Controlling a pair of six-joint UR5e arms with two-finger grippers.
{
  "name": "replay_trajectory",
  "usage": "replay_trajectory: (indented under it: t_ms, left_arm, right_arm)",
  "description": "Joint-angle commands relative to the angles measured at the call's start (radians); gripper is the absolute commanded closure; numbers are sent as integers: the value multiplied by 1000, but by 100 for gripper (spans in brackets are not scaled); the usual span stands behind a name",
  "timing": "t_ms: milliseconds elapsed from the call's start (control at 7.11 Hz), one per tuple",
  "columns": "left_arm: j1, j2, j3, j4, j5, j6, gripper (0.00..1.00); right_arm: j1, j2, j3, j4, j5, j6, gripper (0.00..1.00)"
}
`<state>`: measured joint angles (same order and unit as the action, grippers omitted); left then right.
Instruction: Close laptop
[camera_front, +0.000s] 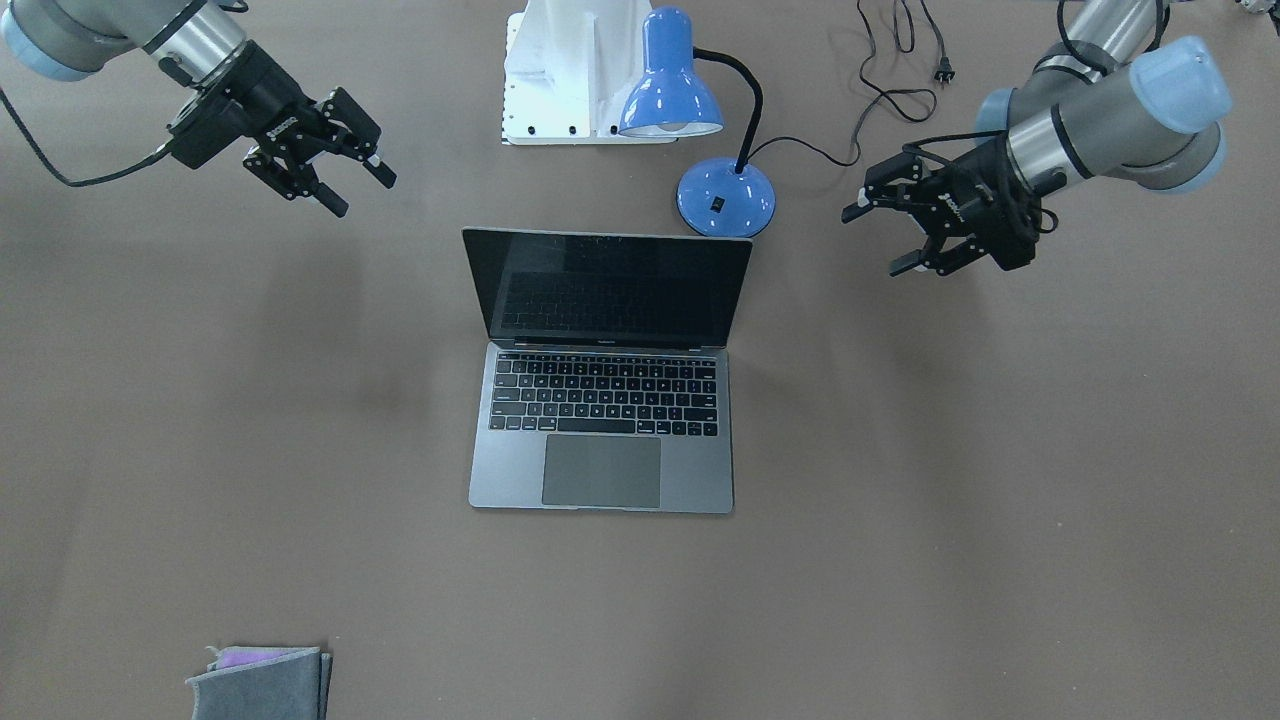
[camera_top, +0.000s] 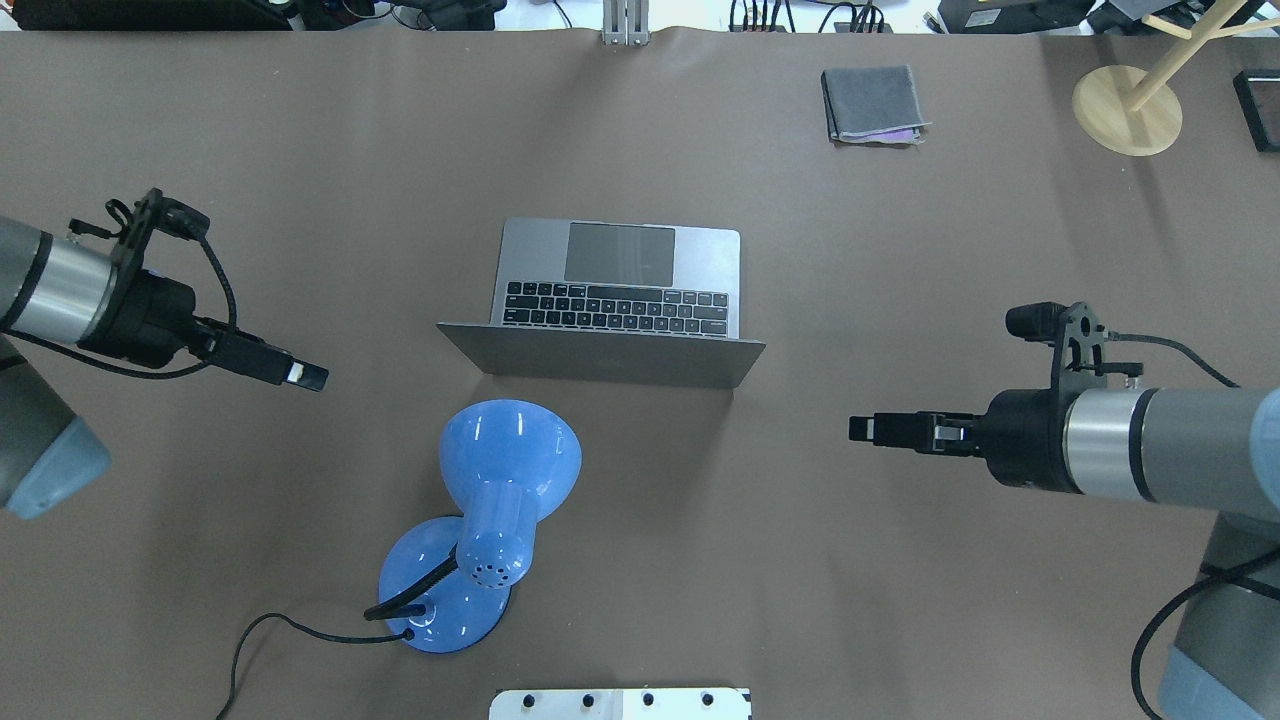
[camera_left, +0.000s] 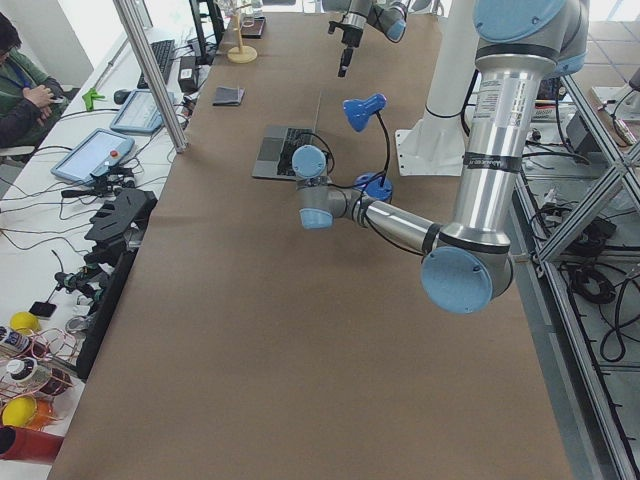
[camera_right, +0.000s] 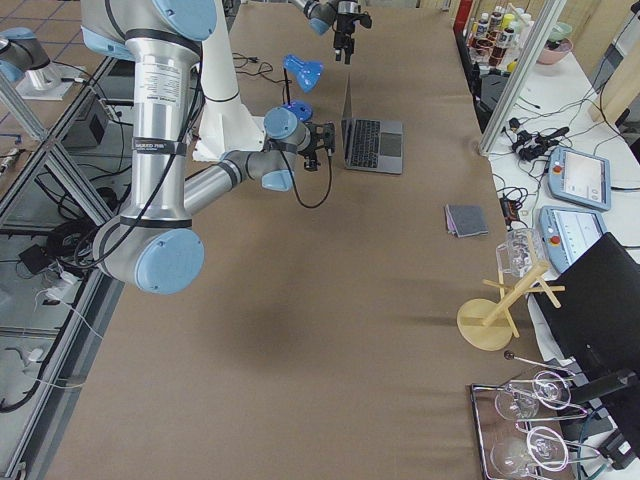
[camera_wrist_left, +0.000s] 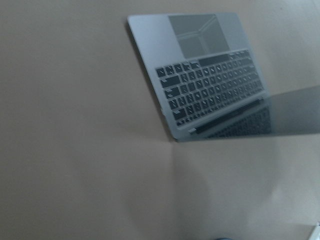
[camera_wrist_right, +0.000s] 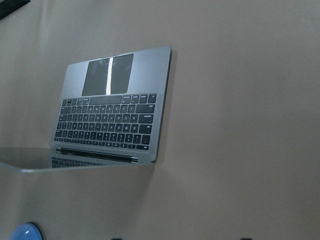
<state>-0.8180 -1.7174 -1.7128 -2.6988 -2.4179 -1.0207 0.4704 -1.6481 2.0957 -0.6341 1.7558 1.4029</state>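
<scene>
Front-facing view: the laptop (camera_front: 608, 420) sits open mid-table. The left gripper (camera_front: 878, 240) and right gripper (camera_front: 360, 193) hover spread, well apart from it. Overhead view: a gripper should likely push the lid (camera_top: 600, 360) gently toward the keyboard, avoiding the lamp (camera_top: 510, 460).

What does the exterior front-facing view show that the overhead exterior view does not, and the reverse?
Only the front-facing view shows the dark screen of the laptop, and the spread fingers of the left pincer and right pincer, both open and empty. Only the overhead view shows the back of the lid and a wooden stand near the table's far edge. Both show the laptop open, the blue lamp on the robot's side of it, the folded grey cloth, and both pincers clear of the laptop.
</scene>
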Motion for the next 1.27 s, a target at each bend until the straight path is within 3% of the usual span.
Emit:
replay_trajectory:
  t_ms: [0, 141, 281, 703, 1125]
  left_arm:
    - [165, -11, -63, -7, 160, -117, 14]
    - [213, -21, -71, -7, 228, -157, 54]
    - [220, -34, -71, -7, 237, -195, 100]
    - [246, -79, -67, -6, 306, -231, 100]
    - [246, -113, -67, -6, 306, -260, 100]
  right_arm:
    - [-79, 81, 17, -79, -71, 47, 52]
    - [-79, 134, 17, -152, -72, 47, 78]
    - [-81, 154, 17, -170, -75, 48, 100]
    - [-85, 195, -2, -179, -113, 88, 100]
    - [-92, 326, -3, -378, -167, 120, 100]
